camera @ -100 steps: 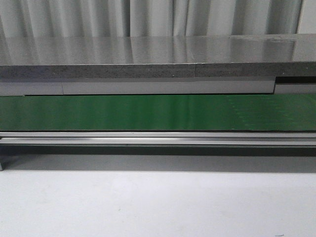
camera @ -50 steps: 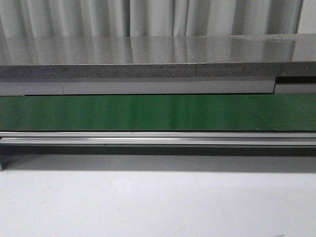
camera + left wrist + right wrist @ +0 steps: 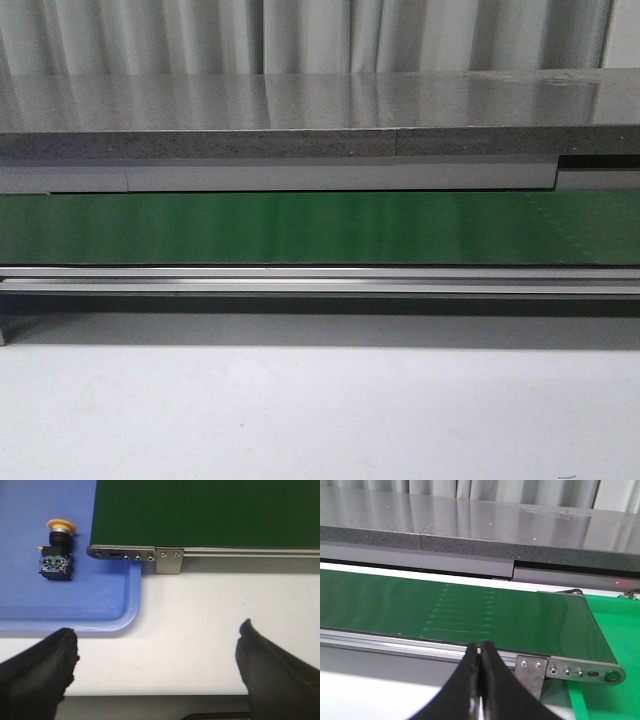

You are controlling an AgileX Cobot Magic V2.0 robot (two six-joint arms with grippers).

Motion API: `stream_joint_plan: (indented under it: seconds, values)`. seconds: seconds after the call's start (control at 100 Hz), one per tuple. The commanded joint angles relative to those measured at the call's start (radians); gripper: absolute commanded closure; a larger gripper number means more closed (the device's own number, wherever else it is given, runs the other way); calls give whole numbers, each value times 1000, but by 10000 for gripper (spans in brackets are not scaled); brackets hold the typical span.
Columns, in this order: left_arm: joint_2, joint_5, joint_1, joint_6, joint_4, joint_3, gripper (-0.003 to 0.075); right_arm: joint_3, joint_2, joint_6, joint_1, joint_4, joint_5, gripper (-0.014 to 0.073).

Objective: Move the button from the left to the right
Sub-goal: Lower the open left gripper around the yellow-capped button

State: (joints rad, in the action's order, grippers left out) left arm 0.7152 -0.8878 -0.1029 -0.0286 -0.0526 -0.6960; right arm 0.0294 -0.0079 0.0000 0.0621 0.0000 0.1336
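On the blue tray (image 3: 115, 615), button (image 3: 56, 552) lies untouched; left jaws released, right jaws clenched empty.

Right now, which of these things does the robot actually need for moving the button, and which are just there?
Needed:
- button, lying on its side on the blue tray
- left fingers, spread open, empty
- green conveyor belt, probably the route rightward

Just there:
- grey stone counter behind the belt
- curtain
- right fingers, closed, empty

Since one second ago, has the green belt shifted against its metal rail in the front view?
Cannot tell. The green belt shows no edge shift against the metal rail; only its sheen differs.
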Motion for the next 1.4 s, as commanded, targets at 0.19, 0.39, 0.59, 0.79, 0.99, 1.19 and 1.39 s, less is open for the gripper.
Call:
stream_joint_plan:
  seconds: [0.19, 0.39, 0.59, 0.79, 0.99, 1.19, 1.39]
  values:
    - [5, 79, 0, -6, 11, -36, 36, 0, -18, 0, 0, -12, -88, 715]
    - [43, 72, 59, -38, -48, -58, 36, 0, -18, 0, 0, -12, -88, 715]
    - [207, 62, 197, -33, -53, -147, 37, 0, -18, 0, 0, -12, -88, 715]
    - [424, 64, 323, 38, -38, -265, 79, 0, -18, 0, 0, -12, -88, 715]
    - [648, 64, 378, 94, -16, -399, 79, 0, -18, 0, 0, -12, -88, 715]
    - [854, 58, 390, 136, 20, -507, 79, 0, -18, 0, 0, -12, -88, 715]
    - [998, 60, 390, 154, 21, -582, 80, 0, -18, 0, 0, -12, -88, 715]
